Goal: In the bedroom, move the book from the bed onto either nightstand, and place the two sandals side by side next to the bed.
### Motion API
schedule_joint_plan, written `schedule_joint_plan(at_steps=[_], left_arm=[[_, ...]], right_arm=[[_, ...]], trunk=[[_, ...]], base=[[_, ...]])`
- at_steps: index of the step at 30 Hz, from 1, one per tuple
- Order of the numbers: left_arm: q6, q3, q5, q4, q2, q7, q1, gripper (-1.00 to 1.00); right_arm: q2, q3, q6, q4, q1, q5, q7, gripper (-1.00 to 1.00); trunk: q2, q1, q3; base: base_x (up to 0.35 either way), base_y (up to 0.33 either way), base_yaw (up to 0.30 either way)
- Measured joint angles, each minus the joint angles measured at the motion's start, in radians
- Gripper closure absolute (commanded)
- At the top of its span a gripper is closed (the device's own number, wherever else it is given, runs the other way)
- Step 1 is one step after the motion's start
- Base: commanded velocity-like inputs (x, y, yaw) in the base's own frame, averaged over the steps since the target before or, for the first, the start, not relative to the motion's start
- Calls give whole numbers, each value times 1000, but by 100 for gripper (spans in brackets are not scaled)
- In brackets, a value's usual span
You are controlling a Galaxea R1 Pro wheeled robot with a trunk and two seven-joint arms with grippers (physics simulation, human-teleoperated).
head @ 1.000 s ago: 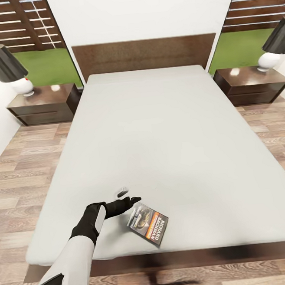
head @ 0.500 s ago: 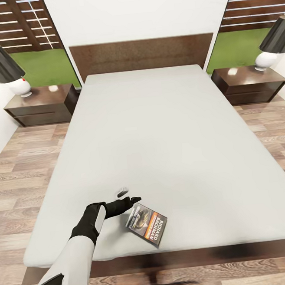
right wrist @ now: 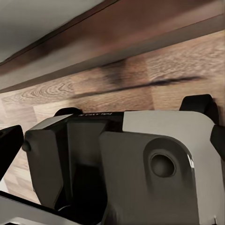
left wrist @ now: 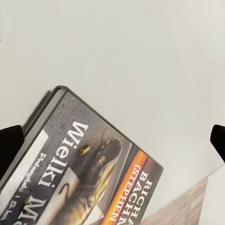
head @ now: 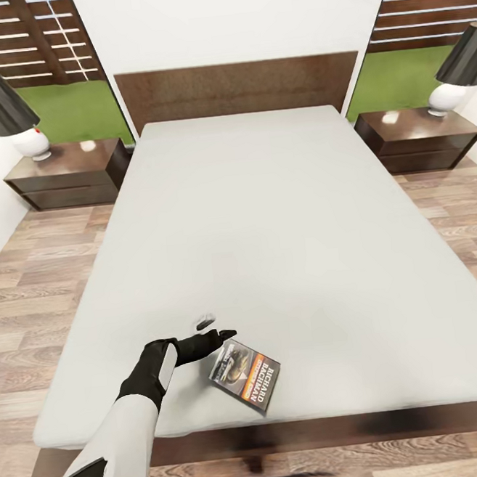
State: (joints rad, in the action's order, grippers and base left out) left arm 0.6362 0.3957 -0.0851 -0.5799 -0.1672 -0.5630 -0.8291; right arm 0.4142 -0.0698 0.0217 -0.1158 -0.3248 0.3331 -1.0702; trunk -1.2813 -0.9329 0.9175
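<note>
The left gripper (head: 216,328) hovers over the foot end of the bed (head: 267,228), jaws spread wide and empty, just beside the book (head: 246,375). The left wrist view shows the book (left wrist: 89,178) lying flat between the dark fingertips (left wrist: 9,147), apart from both. The right gripper's (right wrist: 112,136) fingertips sit at the frame edges, well apart, so it reads as open, above the robot's own base and the plank floor.

Risk: the paperback is thin and flat on soft mattress; closing without reaching under an edge would likely push it toward the nearby foot edge and off.

Clearance: open mattress lies beyond the book. Farther back, a nightstand (head: 68,173) flanks each side of the headboard (head: 239,89); each carries a lamp (head: 7,111), with bare top beside it.
</note>
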Motion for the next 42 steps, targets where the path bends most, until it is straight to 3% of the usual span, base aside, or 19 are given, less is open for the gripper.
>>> schedule_joint_plan(at_steps=[7, 17, 28, 35, 42], left_arm=[[0, 0, 0, 0, 0, 0, 0, -100], [0, 0, 0, 0, 0, 0, 0, -100], [0, 0, 0, 0, 0, 0, 0, -100], [0, 1, 0, 0, 0, 0, 0, -100], [1, 1, 1, 0, 0, -1, 0, -100]], right_arm=[[0, 0, 0, 0, 0, 0, 0, -100], [0, 0, 0, 0, 0, 0, 0, -100], [0, 1, 0, 0, 0, 0, 0, -100], [0, 1, 0, 0, 0, 0, 0, -100], [0, 1, 1, -1, 0, 0, 0, -100]], trunk=[[-49, -27, 22], [-49, -27, 22], [-126, -69, 56], [-126, -69, 57], [-175, -96, 78]], base=[[0, 0, 0], [0, 0, 0], [0, 0, 0], [0, 0, 0], [0, 0, 0]])
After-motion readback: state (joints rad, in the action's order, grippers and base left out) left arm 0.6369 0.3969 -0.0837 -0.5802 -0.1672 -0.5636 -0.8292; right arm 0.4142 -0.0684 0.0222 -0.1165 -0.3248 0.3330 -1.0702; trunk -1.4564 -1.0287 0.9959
